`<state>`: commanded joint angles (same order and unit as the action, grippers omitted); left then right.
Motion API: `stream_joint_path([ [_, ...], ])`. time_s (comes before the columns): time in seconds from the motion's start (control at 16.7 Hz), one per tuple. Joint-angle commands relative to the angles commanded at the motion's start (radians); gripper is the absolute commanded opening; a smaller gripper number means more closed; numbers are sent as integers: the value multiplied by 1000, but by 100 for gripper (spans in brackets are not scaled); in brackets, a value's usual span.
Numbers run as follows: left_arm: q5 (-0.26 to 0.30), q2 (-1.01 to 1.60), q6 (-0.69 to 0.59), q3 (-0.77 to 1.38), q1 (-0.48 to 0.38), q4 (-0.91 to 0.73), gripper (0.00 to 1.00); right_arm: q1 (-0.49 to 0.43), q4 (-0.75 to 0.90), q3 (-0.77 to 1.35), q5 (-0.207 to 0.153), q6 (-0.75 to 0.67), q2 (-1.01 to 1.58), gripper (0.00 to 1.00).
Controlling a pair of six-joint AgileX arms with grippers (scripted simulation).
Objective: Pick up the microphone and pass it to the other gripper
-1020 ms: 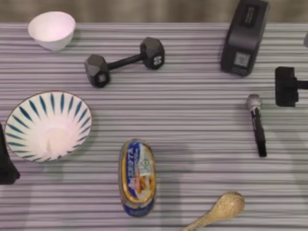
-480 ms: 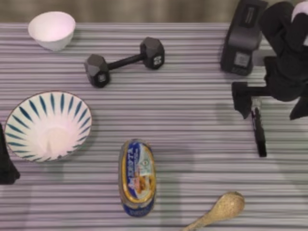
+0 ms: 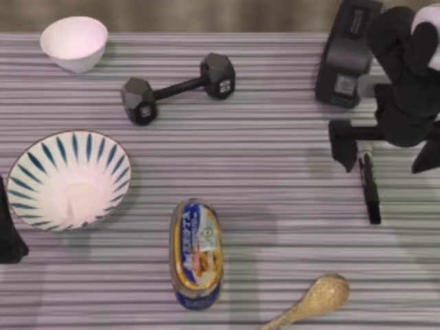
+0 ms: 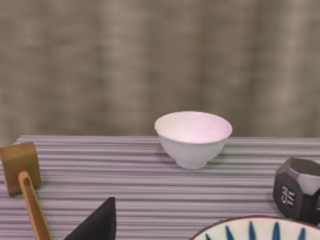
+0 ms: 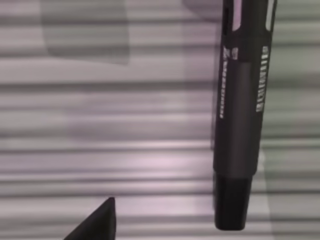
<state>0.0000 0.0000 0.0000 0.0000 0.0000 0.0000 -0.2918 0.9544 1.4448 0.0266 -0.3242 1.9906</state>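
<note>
The microphone point(image 3: 371, 191) lies on the striped table at the right, its slim black handle pointing toward the front edge. Its grey mesh head is hidden under my right gripper point(image 3: 383, 162), which hovers over that end, open, one finger point(image 3: 342, 144) to the left of the microphone and the other to the right. In the right wrist view the handle point(image 5: 237, 125) runs down the picture, apart from the one fingertip point(image 5: 97, 222) that shows. My left gripper point(image 3: 9, 237) sits parked at the table's left edge, open and holding nothing.
A black hex dumbbell point(image 3: 177, 87) lies at the back centre and a black boxy device point(image 3: 347, 55) at the back right. A white bowl point(image 3: 74, 42) and a blue-patterned bowl point(image 3: 69, 180) stand at the left. A tin point(image 3: 196, 253) and a speckled spoon point(image 3: 313, 299) lie near the front.
My right arm came in from the right edge and now covers the microphone's head; in the last half second it edged slightly left. The microphone has not moved.
</note>
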Motion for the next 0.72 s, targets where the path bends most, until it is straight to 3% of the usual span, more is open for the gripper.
stream_joint_path([
  [0.42, 0, 0, 0, 0, 0, 0, 100, 1, -273, -111, 1, 1, 154, 100],
  [0.72, 0, 0, 0, 0, 0, 0, 100, 1, -314, -131, 2, 1, 182, 100],
])
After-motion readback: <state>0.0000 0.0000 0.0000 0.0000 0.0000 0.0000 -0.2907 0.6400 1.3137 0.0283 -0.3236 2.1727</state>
